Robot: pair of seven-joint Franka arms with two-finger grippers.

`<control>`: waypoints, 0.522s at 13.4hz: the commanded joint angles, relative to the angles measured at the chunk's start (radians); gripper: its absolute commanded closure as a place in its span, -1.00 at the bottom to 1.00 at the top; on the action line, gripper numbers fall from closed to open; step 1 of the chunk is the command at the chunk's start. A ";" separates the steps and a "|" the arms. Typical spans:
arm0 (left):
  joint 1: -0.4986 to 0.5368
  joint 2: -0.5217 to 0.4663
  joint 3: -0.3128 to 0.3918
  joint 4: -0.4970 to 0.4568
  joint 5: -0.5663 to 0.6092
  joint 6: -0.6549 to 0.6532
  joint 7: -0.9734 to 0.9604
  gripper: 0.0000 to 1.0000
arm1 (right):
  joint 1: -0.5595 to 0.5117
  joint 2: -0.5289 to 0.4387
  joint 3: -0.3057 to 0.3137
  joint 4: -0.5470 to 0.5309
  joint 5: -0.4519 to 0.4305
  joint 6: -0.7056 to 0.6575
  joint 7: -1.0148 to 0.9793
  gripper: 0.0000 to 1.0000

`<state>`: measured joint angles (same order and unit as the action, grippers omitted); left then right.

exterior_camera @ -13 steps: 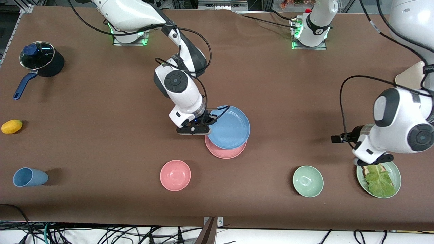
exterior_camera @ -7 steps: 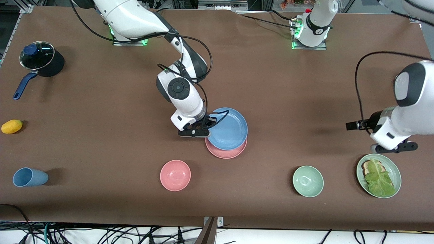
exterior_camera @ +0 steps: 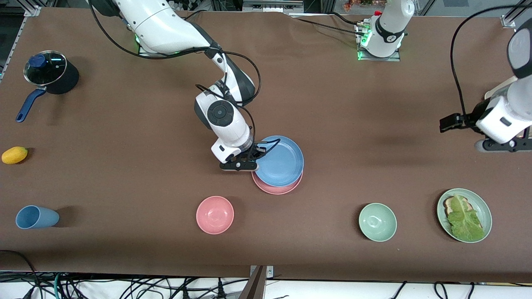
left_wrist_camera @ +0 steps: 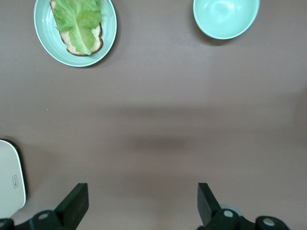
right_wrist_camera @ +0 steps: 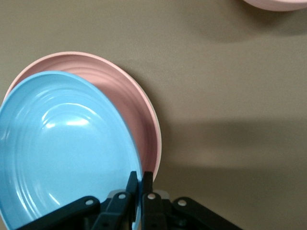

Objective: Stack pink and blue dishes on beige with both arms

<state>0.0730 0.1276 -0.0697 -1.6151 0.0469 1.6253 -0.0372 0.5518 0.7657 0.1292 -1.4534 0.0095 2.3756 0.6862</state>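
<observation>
Since the earlier front view, the left arm has swung up from over the green plate of toast and lettuce (exterior_camera: 464,215) to the right edge of the frame, and the blue plate (exterior_camera: 279,161) has settled lower over the pink plate (exterior_camera: 276,186). Right gripper (exterior_camera: 252,162), centre of the front view: jaws clamped on the blue plate's rim, as the right wrist view shows (right_wrist_camera: 140,179). Blue plate lies over the pink plate (right_wrist_camera: 139,120), covering most of it and offset toward the robots' bases, so a crescent of pink shows on the side nearer the front camera. Left gripper (exterior_camera: 505,144), middle right of the front view, hangs over bare bench (exterior_camera: 353,116); jaws wide apart and holding nothing (left_wrist_camera: 140,203). Pink bowl (exterior_camera: 215,214) and green bowl (exterior_camera: 377,221) stand in the lower part of the front view. Blue cup (exterior_camera: 36,217), lemon (exterior_camera: 14,155) and lidded dark saucepan (exterior_camera: 50,78) occupy the left side
</observation>
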 commanded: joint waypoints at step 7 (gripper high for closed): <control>-0.031 -0.131 0.036 -0.026 -0.067 -0.019 0.023 -1.00 | 0.002 -0.022 -0.009 0.031 -0.006 -0.051 -0.010 -0.99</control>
<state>0.0624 0.0314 -0.0495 -1.6189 -0.0025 1.6067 -0.0321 0.5515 0.7650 0.1276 -1.4377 0.0092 2.3702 0.6859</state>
